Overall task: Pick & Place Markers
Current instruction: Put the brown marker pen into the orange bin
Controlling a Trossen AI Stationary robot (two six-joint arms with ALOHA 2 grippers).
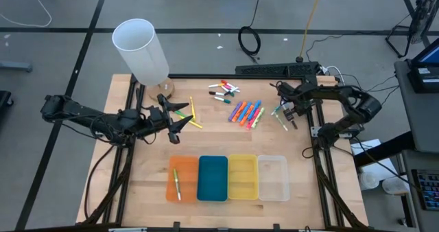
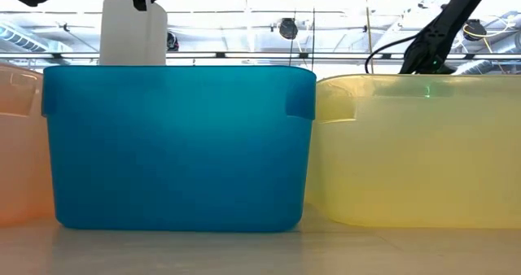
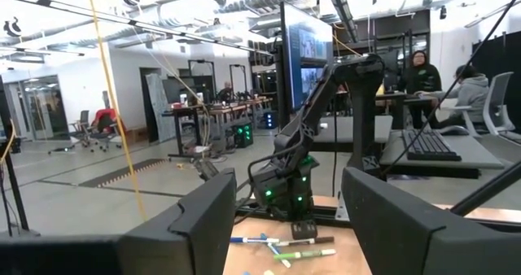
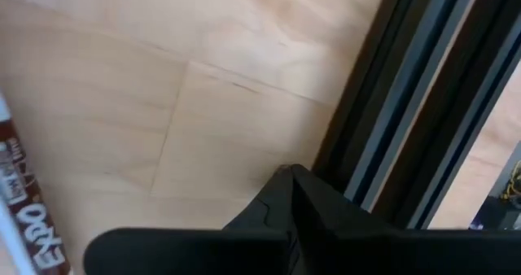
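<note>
My right tool [image 1: 285, 113] is shut tight by the bench's right edge, with markers [image 1: 245, 113] lying near it. Whether it caught one, I can't tell. My left tool [image 1: 180, 117] waits open. Next I'd lift slowly and check

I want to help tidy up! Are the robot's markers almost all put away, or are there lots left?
Lots left. Done: one green marker lies in the orange tray. In hand: nothing visibly; the right gripper is shut near the loose markers by the table's right edge, and the left gripper is open by the yellow markers. The highlighter row and the back cluster wait.
</note>
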